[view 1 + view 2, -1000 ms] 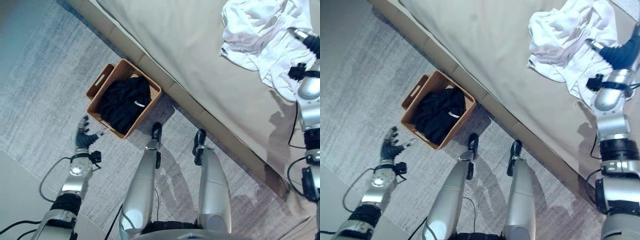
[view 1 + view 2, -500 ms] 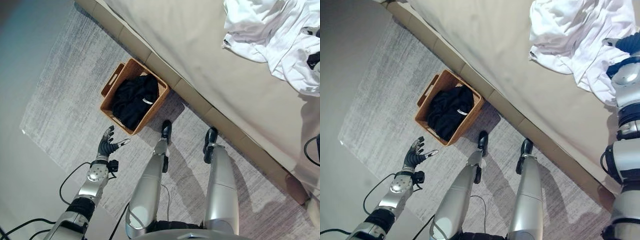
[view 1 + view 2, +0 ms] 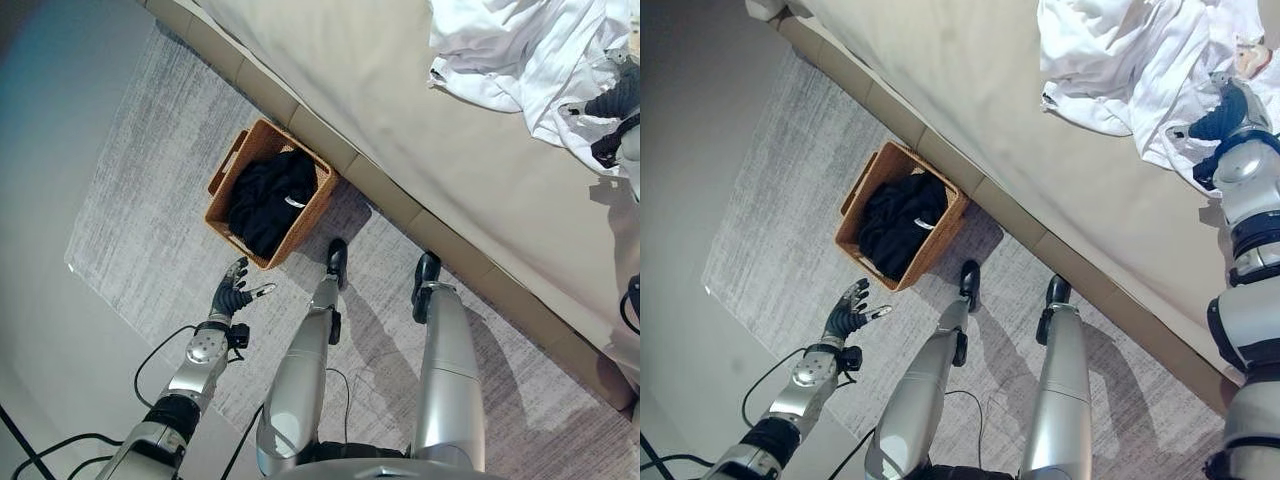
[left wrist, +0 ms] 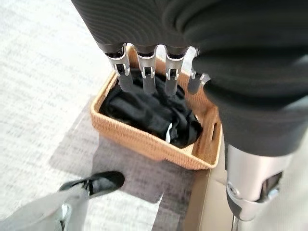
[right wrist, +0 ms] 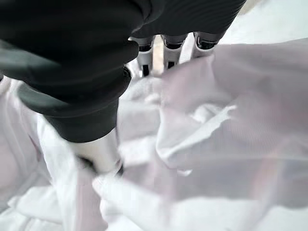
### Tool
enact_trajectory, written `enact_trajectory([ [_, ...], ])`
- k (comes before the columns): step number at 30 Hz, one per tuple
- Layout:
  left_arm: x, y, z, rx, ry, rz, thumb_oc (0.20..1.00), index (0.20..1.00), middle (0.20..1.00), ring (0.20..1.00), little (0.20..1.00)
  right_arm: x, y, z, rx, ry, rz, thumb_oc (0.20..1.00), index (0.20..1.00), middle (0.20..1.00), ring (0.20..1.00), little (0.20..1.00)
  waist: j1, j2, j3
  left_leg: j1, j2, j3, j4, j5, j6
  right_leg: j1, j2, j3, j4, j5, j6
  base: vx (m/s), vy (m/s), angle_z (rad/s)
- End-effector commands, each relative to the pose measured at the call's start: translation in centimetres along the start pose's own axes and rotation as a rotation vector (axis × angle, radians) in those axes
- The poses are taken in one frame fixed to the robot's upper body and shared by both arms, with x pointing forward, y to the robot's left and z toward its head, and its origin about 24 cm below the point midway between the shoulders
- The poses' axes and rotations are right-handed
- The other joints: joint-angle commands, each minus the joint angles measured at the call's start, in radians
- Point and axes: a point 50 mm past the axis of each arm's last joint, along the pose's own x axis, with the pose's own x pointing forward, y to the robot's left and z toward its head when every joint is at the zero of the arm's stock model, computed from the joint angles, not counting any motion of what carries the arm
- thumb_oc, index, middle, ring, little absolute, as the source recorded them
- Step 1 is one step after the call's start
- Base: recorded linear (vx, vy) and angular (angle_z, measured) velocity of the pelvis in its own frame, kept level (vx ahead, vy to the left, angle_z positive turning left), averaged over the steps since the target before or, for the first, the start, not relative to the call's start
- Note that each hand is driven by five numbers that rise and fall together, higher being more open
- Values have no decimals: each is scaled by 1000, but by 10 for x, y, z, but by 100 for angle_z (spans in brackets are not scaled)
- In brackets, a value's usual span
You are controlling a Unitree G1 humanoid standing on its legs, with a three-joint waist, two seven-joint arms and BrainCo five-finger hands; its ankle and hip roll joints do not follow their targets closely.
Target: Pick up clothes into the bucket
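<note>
White clothes [image 3: 1140, 70] lie heaped on the beige bed [image 3: 380, 90], at its far right part, well apart from the basket. Right hand [image 3: 1230, 105] sits at the heap's near edge, dark cover up; a second ago it lay further in among the folds, and though the whole view has swung since, most of that shift is the hand itself moving. In the right wrist view the fingers [image 5: 166, 53] run down into white cloth and their tips are buried (cannot tell whether they have closed on anything). Judgement: the grasp on this garment is in progress, lift not yet begun. Wicker basket [image 3: 262, 195] stands on the grey rug [image 3: 140, 200] just beside the bed's edge, already holding a dark garment [image 3: 268, 195], so part of the job looks done. Left hand [image 3: 232, 296] hovers low over the rug, near the basket's near corner but not touching; fingers spread and relaxed, holding nothing, same pose as half a second ago.
</note>
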Motion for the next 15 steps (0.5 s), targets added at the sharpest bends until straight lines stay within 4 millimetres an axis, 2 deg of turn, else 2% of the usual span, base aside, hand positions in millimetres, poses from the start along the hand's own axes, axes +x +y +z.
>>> enact_trajectory([
  [1,4,7,0,-21,6,24,1000,1000,1000,1000,1000,-2,8,4,-29,-51,109,200,200,200,200,200,-26,-1,-5,3,-14,-15,30,-52,5,70,5,0,-94,10,51,0,0,0],
  [3,6,5,1,-23,7,23,1000,1000,1000,1000,1000,-2,10,14,7,-101,108,200,200,200,200,200,-29,-6,-5,4,-12,-15,30,-52,4,74,9,0,-100,17,51,-51,11,2],
  [4,6,6,2,-18,3,23,1000,1000,1000,1000,1000,-2,10,18,17,-126,105,200,200,200,200,200,-25,-2,-5,-11,-5,-14,30,-27,5,64,17,-7,-117,56,46,0,0,0],
  [5,6,6,1,-16,7,22,1000,1000,1000,1000,1000,-3,11,21,21,-142,108,200,200,200,200,200,-32,-11,-5,9,-11,-15,32,-53,3,81,11,1,-107,21,52,-102,27,2],
  [6,7,7,2,-14,1,25,1000,1000,1000,1000,1000,-3,9,26,32,-169,100,200,200,200,200,200,-29,-8,-5,-6,-4,-14,33,-29,4,73,18,-5,-125,60,46,0,0,0],
  [9,7,8,4,-10,-6,24,1000,1000,1000,1000,1000,-6,5,41,66,-249,73,200,200,200,200,200,-37,-20,-5,6,-3,-11,40,-33,0,99,24,-6,-146,70,47,-57,19,-3],
  [15,7,16,8,5,-28,43,1000,1000,1000,1000,1000,-12,-6,49,85,-323,15,200,200,200,200,200,-52,-41,-5,60,-1,-11,47,-44,-4,176,30,-8,-185,88,48,-23,25,3],
])
